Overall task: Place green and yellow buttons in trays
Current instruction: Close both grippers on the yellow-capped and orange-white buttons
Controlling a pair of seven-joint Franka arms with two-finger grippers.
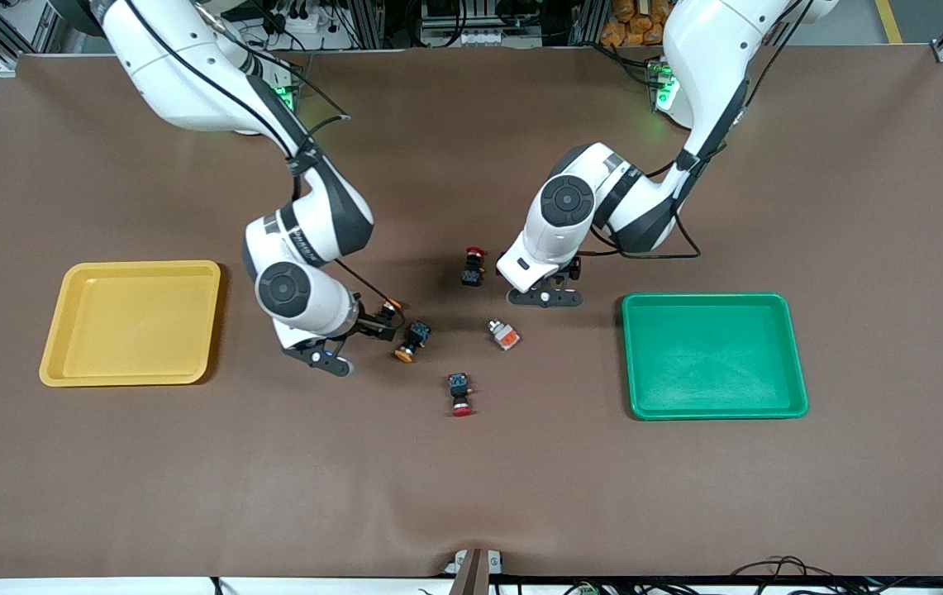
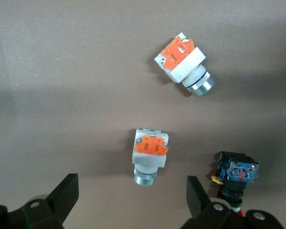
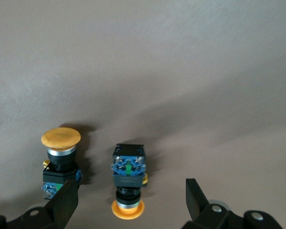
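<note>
My right gripper [image 1: 376, 324] is open and low over the table beside the yellow tray [image 1: 66, 335]. In the right wrist view a black-bodied yellow-capped button [image 3: 128, 183] lies between the open fingers of the right gripper [image 3: 132, 195]; it also shows in the front view [image 1: 411, 340]. A second yellow-capped button [image 3: 61, 152] stands by one finger. My left gripper [image 1: 550, 291] is open near the green tray [image 1: 797, 364]. In the left wrist view a white-grey button with an orange patch [image 2: 150, 157] lies between the fingers of the left gripper [image 2: 132, 191]. The other white-grey button [image 2: 183, 64] lies apart [image 1: 504, 335].
Two black switches with red caps lie on the brown mat: one [image 1: 471, 264] beside my left gripper, also in the left wrist view [image 2: 236, 174], and one [image 1: 460, 392] nearer the front camera. Both trays hold nothing.
</note>
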